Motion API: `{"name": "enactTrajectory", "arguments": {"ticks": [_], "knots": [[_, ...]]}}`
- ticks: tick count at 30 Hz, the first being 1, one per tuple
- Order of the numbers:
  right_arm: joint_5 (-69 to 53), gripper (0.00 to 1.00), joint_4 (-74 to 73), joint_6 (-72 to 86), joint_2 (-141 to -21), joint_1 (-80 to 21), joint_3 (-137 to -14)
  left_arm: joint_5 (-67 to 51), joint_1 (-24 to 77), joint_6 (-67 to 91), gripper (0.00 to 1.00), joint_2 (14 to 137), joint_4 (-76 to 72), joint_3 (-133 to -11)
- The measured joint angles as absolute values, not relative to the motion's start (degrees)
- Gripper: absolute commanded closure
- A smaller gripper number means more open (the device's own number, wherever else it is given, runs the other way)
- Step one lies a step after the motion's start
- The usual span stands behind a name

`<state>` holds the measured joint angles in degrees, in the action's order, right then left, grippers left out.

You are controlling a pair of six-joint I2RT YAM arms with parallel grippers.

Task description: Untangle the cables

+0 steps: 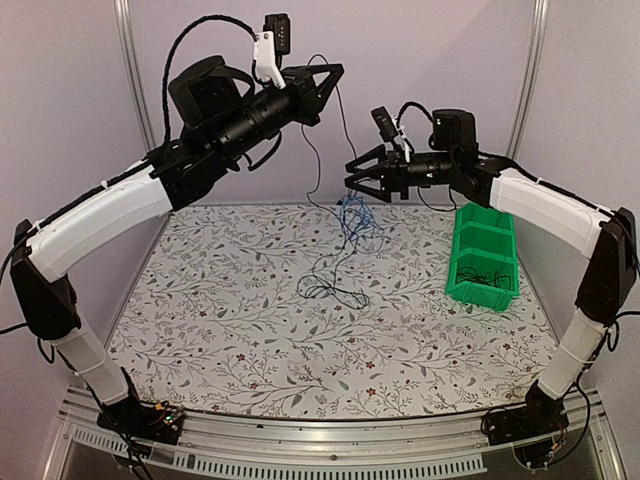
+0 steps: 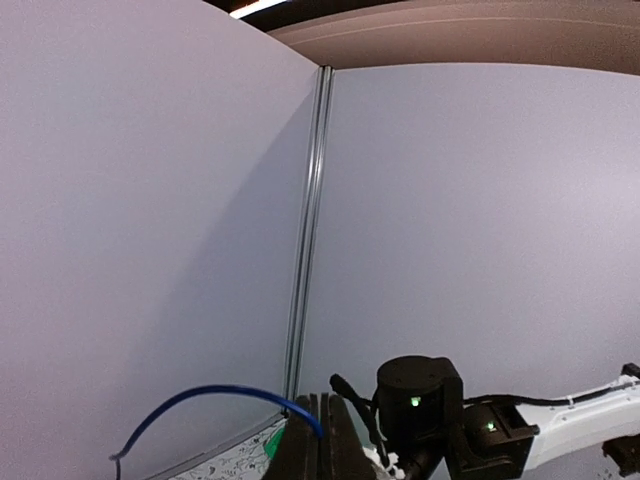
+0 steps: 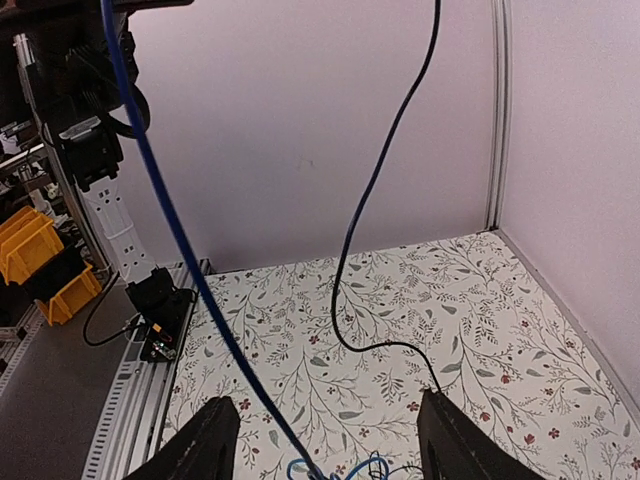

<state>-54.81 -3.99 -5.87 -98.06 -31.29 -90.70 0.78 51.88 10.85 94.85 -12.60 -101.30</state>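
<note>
Blue cable crosses close before the right wrist lens, running between the right gripper's wide-open jaws. Cables hang tangled below — black loops resting on the surface. Left gripper, at 12 o'clock, has its jaws pinched on the blue strand; green bin at 3 o'clock.

Left tool pinching blue cable, pale walls
</note>
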Motion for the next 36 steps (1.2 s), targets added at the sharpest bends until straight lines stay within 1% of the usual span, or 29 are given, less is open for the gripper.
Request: {"name": "enactTrajectory", "arguments": {"ticks": [1, 2, 3, 4, 5, 9, 13, 18, 19, 21, 25, 28, 33, 36], "knots": [[-54.72, 0.56, -3.57, -5.19, -98.8, -31.64, -90.54, 0.73, 51.9, 11.0, 1.0, 94.87, -12.69, -101.38], [-54.52, 0.71, -3.05, -4.64, -99.24, -31.86, -90.13, 0.69, 51.92, 11.14, 1.0, 95.04, -12.64, -101.84], [-54.19, 0.82, -2.2, -3.66, -99.5, -31.94, -89.36, 0.69, 51.96, 11.22, 1.0, 95.31, -12.62, -102.43], [-53.69, 0.88, -1.54, -2.39, -99.63, -32.08, -88.49, 0.69, 52.01, 11.27, 1.0, 95.77, -12.49, -103.57], [-53.12, 0.9, -0.62, -1.02, -99.77, -32.14, -87.5, 0.69, 52.1, 11.27, 1.0, 96.29, -12.43, -104.75], [-50.15, 0.89, 2.85, 2.96, -101.01, -32.12, -83.46, 0.69, 52.71, 10.98, 1.0, 98.89, -10.72, -112.01], [-47.64, 0.93, 5.04, 5.34, -104.2, -31.07, -77.87, 0.69, 53.8, 10.09, 1.0, 102.56, -7.73, -123.02], [-42.96, 0.95, 4.08, 7.62, -108.49, -27.62, -72.18, 0.64, 54.5, 9.08, 1.0, 104.09, -7.29, -131.2], [-42.19, 0.97, 3.62, 7.75, -108.99, -27.05, -71.57, 0.64, 54.59, 8.97, 1.0, 104.05, -7.88, -132.29], [-38.96, 0.98, 2.11, 7.55, -109.8, -25.76, -70.98, 0.71, 54.63, 8.69, 1.0, 103.83, -8.97, -133.6], [-33.1, 0.96, 0.78, 7.11, -110.04, -23.57, -69.91, 0.91, 54.65, 8.64, 1.0, 103.68, -11.07, -135.06], [-31.97, 1.0, -1.13, 6.13, -110.04, -22.35, -68.84, 1.08, 54.65, 8.64, 1.0, 103.63, -11.25, -135.02], [-31.4, 1.0, -5.61, 1.61, -109.23, -21.82, -68.49, 1.96, 54.65, 8.27, 1.0, 101.97, -10.57, -130.15], [-29.91, 1.0, -9.19, -1.67, -106.89, -21.78, -67.31, 2.0, 54.68, 5.43, 1.0, 102.48, -6.33, -131.07]]}}
